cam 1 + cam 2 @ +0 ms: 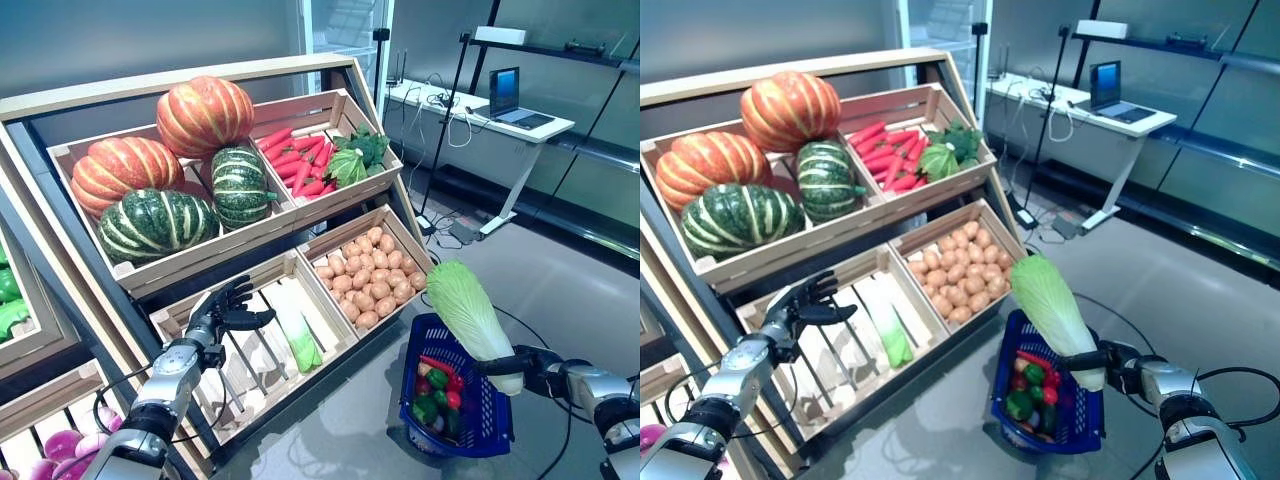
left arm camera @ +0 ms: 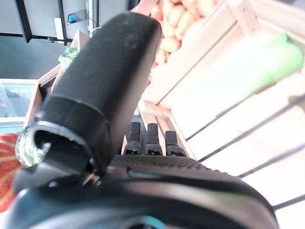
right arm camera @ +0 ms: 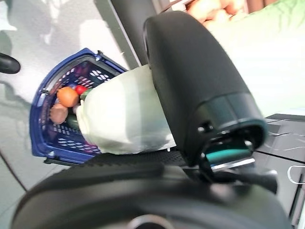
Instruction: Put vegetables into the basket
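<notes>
Pumpkins number four in the upper-left crate (image 1: 70, 160): two orange (image 1: 205, 113), two green-striped (image 1: 155, 224), with red carrots (image 1: 297, 158) and leafy greens (image 1: 352, 158) in the crate (image 1: 340, 105) to its right. Centre frame, one crate holds potatoes (image 1: 367, 277), and the slatted crate (image 1: 175, 322) left of it holds one pale cabbage (image 1: 298, 330), the left hand (image 1: 222, 315) hovering released over its slats. At lower right, the right hand (image 1: 528, 362) grasps one napa cabbage (image 1: 470, 315) by its white base above the blue basket (image 1: 492, 418), which holds several red and green vegetables (image 1: 436, 395).
</notes>
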Robot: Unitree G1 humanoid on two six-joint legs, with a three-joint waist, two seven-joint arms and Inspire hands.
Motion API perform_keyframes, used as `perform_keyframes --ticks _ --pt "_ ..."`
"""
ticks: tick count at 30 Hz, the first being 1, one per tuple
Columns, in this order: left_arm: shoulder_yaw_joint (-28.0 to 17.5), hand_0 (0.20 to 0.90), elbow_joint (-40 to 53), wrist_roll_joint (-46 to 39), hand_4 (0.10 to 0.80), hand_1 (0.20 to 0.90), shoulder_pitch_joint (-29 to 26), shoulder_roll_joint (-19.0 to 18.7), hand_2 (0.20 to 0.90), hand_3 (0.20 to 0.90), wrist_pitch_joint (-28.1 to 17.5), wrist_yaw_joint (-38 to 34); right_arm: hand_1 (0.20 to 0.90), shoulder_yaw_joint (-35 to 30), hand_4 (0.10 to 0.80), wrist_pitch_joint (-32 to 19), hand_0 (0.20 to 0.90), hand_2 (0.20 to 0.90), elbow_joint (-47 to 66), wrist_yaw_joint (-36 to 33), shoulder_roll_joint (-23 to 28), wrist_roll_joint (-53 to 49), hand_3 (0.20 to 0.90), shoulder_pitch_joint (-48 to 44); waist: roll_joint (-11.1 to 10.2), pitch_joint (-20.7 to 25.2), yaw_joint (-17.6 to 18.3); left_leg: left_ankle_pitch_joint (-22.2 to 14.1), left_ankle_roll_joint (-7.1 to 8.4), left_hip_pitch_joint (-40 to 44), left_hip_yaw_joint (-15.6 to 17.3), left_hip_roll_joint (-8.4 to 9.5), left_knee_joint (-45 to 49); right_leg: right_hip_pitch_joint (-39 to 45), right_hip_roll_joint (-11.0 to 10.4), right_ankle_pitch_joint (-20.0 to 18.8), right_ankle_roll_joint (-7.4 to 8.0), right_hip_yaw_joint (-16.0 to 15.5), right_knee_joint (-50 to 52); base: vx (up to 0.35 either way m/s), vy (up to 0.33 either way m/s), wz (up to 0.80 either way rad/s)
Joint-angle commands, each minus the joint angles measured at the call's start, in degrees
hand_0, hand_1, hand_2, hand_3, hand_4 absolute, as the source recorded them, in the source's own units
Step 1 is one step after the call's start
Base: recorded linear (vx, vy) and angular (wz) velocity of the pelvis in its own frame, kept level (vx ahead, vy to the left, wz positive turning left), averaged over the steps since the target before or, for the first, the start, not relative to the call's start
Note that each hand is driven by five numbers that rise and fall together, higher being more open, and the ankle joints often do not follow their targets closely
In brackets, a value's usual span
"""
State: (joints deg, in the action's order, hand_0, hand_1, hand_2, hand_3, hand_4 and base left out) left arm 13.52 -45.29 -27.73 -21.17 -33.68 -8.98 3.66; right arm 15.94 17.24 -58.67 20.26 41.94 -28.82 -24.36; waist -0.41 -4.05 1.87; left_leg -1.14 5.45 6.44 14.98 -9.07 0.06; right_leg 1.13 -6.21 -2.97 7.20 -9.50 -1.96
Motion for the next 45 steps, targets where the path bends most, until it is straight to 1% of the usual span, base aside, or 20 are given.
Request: perform_keyframes --ticks 1,2,3,5,6,8,10,14,16,19,24,25,26,32,34,40,45 --pt "2.44 0.900 -2.40 9.42 0.800 0.900 -18.54 -7.62 0.900 0.900 -12.03 -9.08 0.300 -2.44 0.400 -7.30 0.300 0.300 -5.56 -6.40 0.64 -9.57 0.300 -13.79 -0.90 -7.23 0.44 -14.69 -4.78 -14.66 -0.69 -0.99 26.24 -9.63 -1.80 14.07 -5.20 0.01 22.31 -0.487 -0.020 0.00" --pt "3.98 0.900 -2.34 10.76 0.800 0.900 -20.83 -8.46 0.900 0.900 -12.60 -11.21 0.300 -2.50 0.400 -7.85 0.300 0.300 -6.80 -7.39 0.33 -10.38 0.300 -14.92 -0.81 -9.37 0.42 -16.78 -5.30 -18.57 -1.37 -1.59 31.57 -13.58 -2.80 15.47 -5.52 0.01 27.83 -0.432 -0.003 0.01" --pt "5.06 0.900 -2.12 12.38 0.800 0.900 -22.45 -8.91 0.900 0.900 -12.90 -12.89 0.300 -2.53 0.400 -8.03 0.300 0.300 -7.54 -8.04 0.35 -11.05 0.300 -15.53 -0.66 -10.71 0.39 -18.52 -5.51 -22.03 -1.88 -2.08 35.76 -16.85 -3.54 16.78 -5.76 -0.01 32.20 -0.328 0.000 0.04" --pt "7.65 0.900 -1.20 15.22 0.800 0.900 -25.79 -9.51 0.900 0.900 -12.56 -16.37 0.300 -2.84 0.400 -7.50 0.300 0.300 -9.72 -10.50 0.38 -13.35 0.300 -18.08 -0.18 -13.29 0.26 -21.63 -6.32 -28.24 -2.65 -2.22 42.95 -23.36 -5.29 19.19 -6.12 0.43 40.55 -0.253 0.004 0.07" --pt "8.82 0.900 -1.06 16.80 0.800 0.900 -27.31 -9.68 0.900 0.900 -12.54 -17.86 0.300 -3.27 0.400 -7.41 0.300 0.300 -11.02 -12.12 0.32 -13.35 0.300 -19.37 0.06 -13.90 0.08 -22.55 -6.48 -31.35 -3.20 -2.19 45.91 -26.42 -6.08 20.07 -6.31 0.53 43.81 -0.191 0.003 0.06" --pt "10.53 0.900 -0.97 18.27 0.800 0.900 -29.57 -9.91 0.900 0.900 -12.73 -19.70 0.300 -3.74 0.400 -7.43 0.300 0.300 -13.49 -13.89 1.28 -14.40 0.300 -21.77 0.66 -15.22 -0.09 -24.27 -7.13 -35.01 -3.42 -2.04 50.06 -30.47 -7.59 21.64 -6.43 0.82 48.80 -0.147 0.002 0.10" --pt "12.39 0.900 -1.01 19.05 0.800 0.900 -32.05 -10.64 0.900 0.900 -13.10 -21.26 0.300 -4.01 0.400 -6.94 0.300 0.300 -15.77 -16.21 2.16 -16.34 0.300 -24.41 1.50 -16.72 -0.25 -25.93 -7.28 -38.71 -3.93 -1.78 54.57 -34.62 -9.06 23.07 -6.58 1.14 54.01 -0.106 -0.001 0.03" --pt "14.72 0.900 -0.86 19.87 0.800 0.900 -35.87 -12.26 0.900 0.900 -13.66 -23.61 0.300 -3.59 0.400 -6.33 0.300 0.300 -18.49 -19.96 4.25 -17.09 0.300 -28.77 3.40 -19.20 -0.24 -28.32 -7.11 -45.56 -5.61 -1.32 62.13 -41.72 -10.40 25.05 -6.71 2.66 61.28 -0.074 0.007 0.08" --pt "15.68 0.900 -0.51 20.15 0.800 0.900 -37.16 -12.76 0.900 0.900 -13.56 -24.30 0.300 -3.17 0.400 -6.38 0.300 0.300 -19.43 -21.13 5.29 -17.49 0.300 -30.46 4.10 -19.85 -0.17 -28.84 -6.80 -47.60 -5.91 -1.16 64.08 -43.92 -10.61 25.51 -6.76 3.35 63.08 -0.056 0.011 0.11" --pt "17.32 0.900 0.44 21.85 0.800 0.900 -39.48 -13.80 0.900 0.900 -13.64 -26.30 0.300 -2.19 0.400 -5.78 0.300 0.300 -20.06 -21.32 6.61 -17.95 0.300 -33.20 5.06 -20.75 -0.04 -29.93 -6.62 -51.52 -6.32 -1.17 67.92 -48.12 -10.92 26.36 -6.93 4.45 66.43 -0.054 0.012 0.03" --pt "20.50 0.900 2.08 26.92 0.800 0.900 -43.61 -15.98 0.900 0.900 -12.98 -30.26 0.300 0.22 0.400 -4.13 0.300 0.300 -21.01 -19.83 8.30 -17.53 0.300 -37.25 5.73 -21.84 -0.05 -31.73 -6.46 -56.99 -6.93 -1.64 73.79 -53.87 -11.31 27.66 -7.22 5.69 71.33 -0.025 0.002 0.02" --pt "21.16 0.900 2.31 27.32 0.800 0.900 -44.41 -16.51 0.900 0.900 -12.75 -30.76 0.352 0.75 0.435 -3.95 0.352 0.352 -21.37 -19.71 8.61 -17.48 0.352 -38.06 5.81 -21.90 -0.09 -32.09 -6.43 -58.01 -6.92 -1.85 74.86 -54.97 -11.46 27.91 -7.25 5.77 72.27 0.000 0.000 0.00" --pt "21.64 0.900 2.55 27.64 0.800 0.900 -44.95 -16.78 0.900 0.900 -12.44 -31.29 0.900 1.31 0.800 -4.34 0.900 0.900 -21.48 -19.83 8.67 -17.82 0.900 -38.70 5.93 -22.06 -0.11 -32.18 -6.45 -58.45 -6.87 -1.96 75.23 -55.48 -11.50 27.91 -7.26 5.80 72.57 0.000 0.000 0.00" --pt "24.58 0.900 2.88 32.54 0.800 0.900 -47.85 -18.66 0.900 0.900 -11.05 -34.38 0.900 2.36 0.800 -6.21 0.900 0.900 -20.77 -20.76 8.74 -19.82 0.900 -42.04 6.32 -22.33 -0.03 -32.48 -6.23 -62.11 -6.78 -2.69 77.72 -59.39 -11.58 28.00 -7.10 6.07 75.07 0.000 0.000 0.00" --pt "26.94 0.900 2.48 36.57 0.800 0.900 -49.47 -19.79 0.900 0.900 -8.90 -37.90 0.900 3.39 0.800 -7.31 0.900 0.900 -19.83 -21.04 8.83 -20.27 0.900 -42.88 6.19 -22.10 0.14 -32.72 -6.19 -63.08 -6.72 -3.32 78.37 -60.51 -11.49 28.11 -7.07 6.13 75.68 0.021 0.005 -0.05" --pt "30.04 0.900 0.58 43.65 0.800 0.900 -51.78 -21.92 0.900 0.900 -6.60 -43.84 0.900 4.18 0.800 -7.84 0.900 0.900 -19.14 -20.90 9.38 -20.63 0.900 -43.43 5.94 -22.19 0.25 -32.59 -5.73 -63.35 -6.71 -3.98 78.12 -60.60 -10.85 27.84 -6.98 6.04 75.12 0.023 0.007 -0.06" --pt "34.29 0.900 -2.49 50.33 0.800 0.900 -54.57 -23.62 0.900 0.900 -0.66 -48.46 0.900 5.72 0.800 -9.91 0.900 0.900 -18.04 -20.80 10.01 -21.42 0.900 -44.57 5.78 -22.08 0.63 -32.61 -5.59 -63.47 -6.43 -4.44 77.92 -60.87 -10.66 27.55 -6.74 6.13 74.86 0.016 0.042 -0.05"
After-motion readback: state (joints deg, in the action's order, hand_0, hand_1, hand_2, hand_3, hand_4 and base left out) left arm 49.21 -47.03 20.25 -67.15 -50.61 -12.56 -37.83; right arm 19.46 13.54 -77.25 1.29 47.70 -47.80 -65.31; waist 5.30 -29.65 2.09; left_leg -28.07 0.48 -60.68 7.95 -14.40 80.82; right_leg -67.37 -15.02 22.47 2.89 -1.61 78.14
